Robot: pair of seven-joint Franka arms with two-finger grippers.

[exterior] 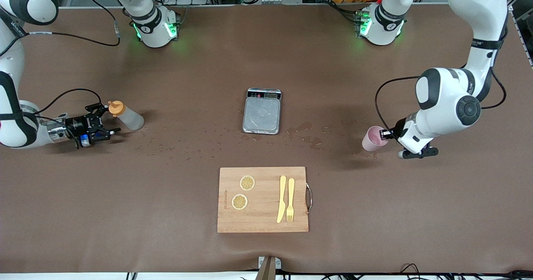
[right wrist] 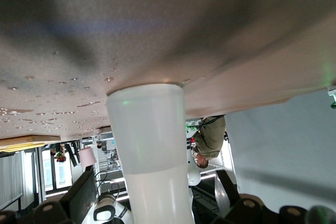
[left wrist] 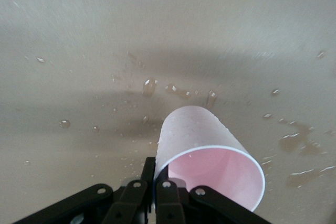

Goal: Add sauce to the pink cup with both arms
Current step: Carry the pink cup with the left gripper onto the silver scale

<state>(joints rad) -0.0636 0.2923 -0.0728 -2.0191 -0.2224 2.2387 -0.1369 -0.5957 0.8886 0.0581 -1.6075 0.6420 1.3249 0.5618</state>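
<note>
On the brown desk [exterior: 83,213], the task stands at its opening: the left claw [exterior: 385,135] is clenched on the pink cup's [exterior: 372,138] rim near the left arm's edge, while the right claw [exterior: 109,123], fingers spread, brackets the unheld sauce [exterior: 125,115] bottle near the right arm's edge. Gripping, meeting and squeezing remain; the stretch around the central scale [exterior: 262,112] looks open.

I see a matt brown table [exterior: 175,196] beaded with droplets, a smooth plastic pink cup [left wrist: 210,150], a wooden board [exterior: 262,199], and a possibly metal, dull-grey scale tray [exterior: 262,114].
</note>
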